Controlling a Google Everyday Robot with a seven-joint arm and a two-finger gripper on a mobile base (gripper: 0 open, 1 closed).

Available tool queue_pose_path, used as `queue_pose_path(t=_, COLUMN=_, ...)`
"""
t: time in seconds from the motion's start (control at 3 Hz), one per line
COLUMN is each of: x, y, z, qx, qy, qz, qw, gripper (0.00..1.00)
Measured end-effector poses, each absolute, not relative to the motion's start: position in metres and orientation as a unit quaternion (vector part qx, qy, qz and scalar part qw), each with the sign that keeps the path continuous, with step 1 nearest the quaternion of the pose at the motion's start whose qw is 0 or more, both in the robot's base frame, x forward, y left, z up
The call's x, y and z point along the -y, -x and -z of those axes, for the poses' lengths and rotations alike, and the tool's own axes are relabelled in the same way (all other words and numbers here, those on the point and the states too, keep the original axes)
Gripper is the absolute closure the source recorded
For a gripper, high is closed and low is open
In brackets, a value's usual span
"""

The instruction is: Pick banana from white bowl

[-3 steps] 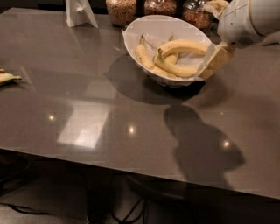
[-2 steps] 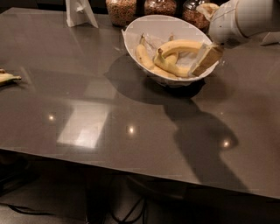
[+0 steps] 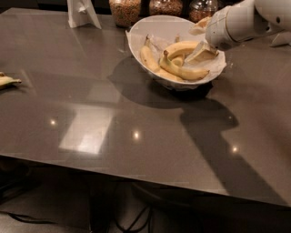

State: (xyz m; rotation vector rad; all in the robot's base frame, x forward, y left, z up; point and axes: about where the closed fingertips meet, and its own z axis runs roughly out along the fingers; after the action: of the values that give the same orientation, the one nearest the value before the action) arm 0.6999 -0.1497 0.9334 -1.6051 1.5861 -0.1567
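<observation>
The white bowl (image 3: 136, 34) with a crumpled paper liner stands tilted at the back of the dark table. Several yellow bananas lie in it. The long arched banana (image 3: 179, 47) lies across the upper middle. A shorter one (image 3: 148, 57) is at the left and another (image 3: 184, 73) lies along the front. My gripper (image 3: 200, 40) reaches in from the right on a white arm. Its fingers are open, one (image 3: 196, 53) resting on the arched banana's right end, the other (image 3: 200, 26) above it by the bowl's rim. The banana's right tip is hidden.
Three glass jars of grain (image 3: 125, 11) stand behind the bowl. A white stand (image 3: 82, 13) is at the back left. A small greenish banana piece (image 3: 7, 81) lies at the table's left edge. The table's front edge runs along the bottom.
My gripper has moved left and farther into the bowl, from the bowl's right rim onto the arched banana's right end. The bananas have not visibly shifted.
</observation>
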Motion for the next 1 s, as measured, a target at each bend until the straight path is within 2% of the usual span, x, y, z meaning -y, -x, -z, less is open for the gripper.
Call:
queue_pose_path(t=0.33, x=0.158, y=-0.722, z=-0.924, qx=-0.638, qy=0.641, qz=0.08, qw=0.42, gripper=0.41)
queue_pose_path(t=1.0, x=0.171, y=-0.749, z=-0.906, qx=-0.648, qy=0.637, qz=0.102, qw=0.404, gripper=0.39)
